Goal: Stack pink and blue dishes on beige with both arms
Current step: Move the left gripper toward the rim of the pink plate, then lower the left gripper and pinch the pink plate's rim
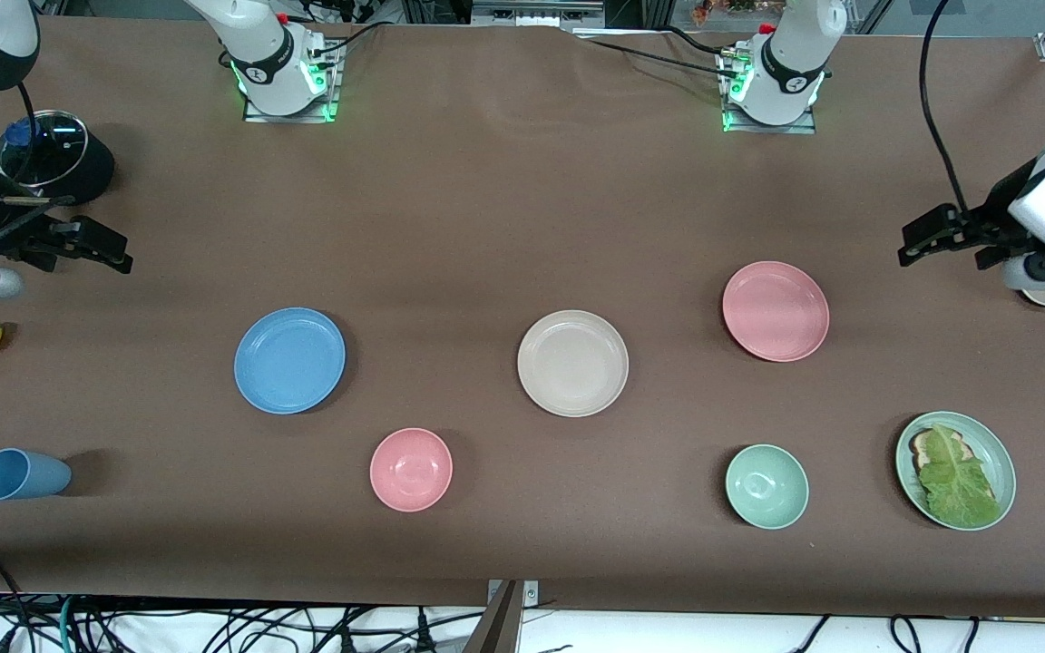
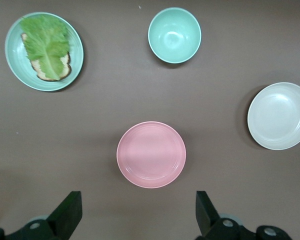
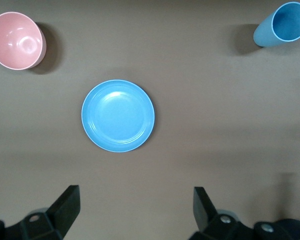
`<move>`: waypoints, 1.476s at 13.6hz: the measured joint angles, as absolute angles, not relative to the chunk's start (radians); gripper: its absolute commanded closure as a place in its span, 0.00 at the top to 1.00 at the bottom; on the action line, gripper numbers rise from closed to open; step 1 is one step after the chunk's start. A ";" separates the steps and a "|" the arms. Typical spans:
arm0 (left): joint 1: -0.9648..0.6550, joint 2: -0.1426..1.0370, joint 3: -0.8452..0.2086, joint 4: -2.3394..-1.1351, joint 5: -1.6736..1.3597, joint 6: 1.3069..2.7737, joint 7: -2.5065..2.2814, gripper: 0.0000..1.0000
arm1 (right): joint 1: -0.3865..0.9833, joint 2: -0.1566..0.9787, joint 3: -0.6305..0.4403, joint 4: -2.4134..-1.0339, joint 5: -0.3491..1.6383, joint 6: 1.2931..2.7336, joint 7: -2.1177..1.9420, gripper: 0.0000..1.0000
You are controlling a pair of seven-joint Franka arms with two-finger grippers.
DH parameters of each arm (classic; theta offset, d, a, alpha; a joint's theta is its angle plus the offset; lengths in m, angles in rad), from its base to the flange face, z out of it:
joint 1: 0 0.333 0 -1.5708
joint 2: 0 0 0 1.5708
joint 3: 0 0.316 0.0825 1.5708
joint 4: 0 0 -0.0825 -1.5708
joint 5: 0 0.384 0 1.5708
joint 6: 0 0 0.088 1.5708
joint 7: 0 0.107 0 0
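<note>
The beige plate [image 1: 572,363] is lying at the middle of the brown tabletop [image 1: 504,209], with nothing stacked on it. The blue plate [image 1: 289,360] is sitting at its 9 o'clock, toward the right arm's end, and the pink plate [image 1: 776,311] at about its 2 o'clock, toward the left arm's end.

The left hand [image 1: 905,252] is hovering released over the tabletop's edge at the left arm's end, its wrist view looking down on the pink plate [image 2: 151,154] between spread fingers [image 2: 67,212]. That view is also catching the green bowl [image 2: 174,35] and the lettuce plate [image 2: 44,51].

The right hand [image 1: 123,258] is hovering released at the other end; its wrist view is showing the blue plate [image 3: 118,115] with the pink bowl [image 3: 16,40] and blue cup [image 3: 283,24].
</note>
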State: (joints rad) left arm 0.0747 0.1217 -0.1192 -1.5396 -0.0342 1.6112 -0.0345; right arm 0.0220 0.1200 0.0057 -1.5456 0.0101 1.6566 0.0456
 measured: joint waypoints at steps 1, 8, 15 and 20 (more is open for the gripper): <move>0.073 0.157 -0.121 -1.540 -0.034 1.615 -0.034 1.00 | 0.022 0.120 0.006 -1.546 0.010 1.657 0.046 1.00; 0.082 0.332 -0.118 -1.540 -0.056 1.697 -0.031 1.00 | 0.022 0.120 0.006 -1.546 0.010 1.657 0.046 1.00; 0.178 0.435 -0.115 -1.632 -0.178 1.839 0.058 1.00 | 0.022 0.120 0.006 -1.546 0.010 1.657 0.046 1.00; 0.206 0.424 -0.103 -1.822 -0.252 2.033 0.216 1.00 | 0.022 0.119 0.008 -1.546 0.010 1.657 0.046 1.00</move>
State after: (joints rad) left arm 0.2064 0.4239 -0.1028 -1.8222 -0.2521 2.0328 0.2158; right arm 0.0224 0.1193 0.0078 -1.5456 0.0101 1.6565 0.0456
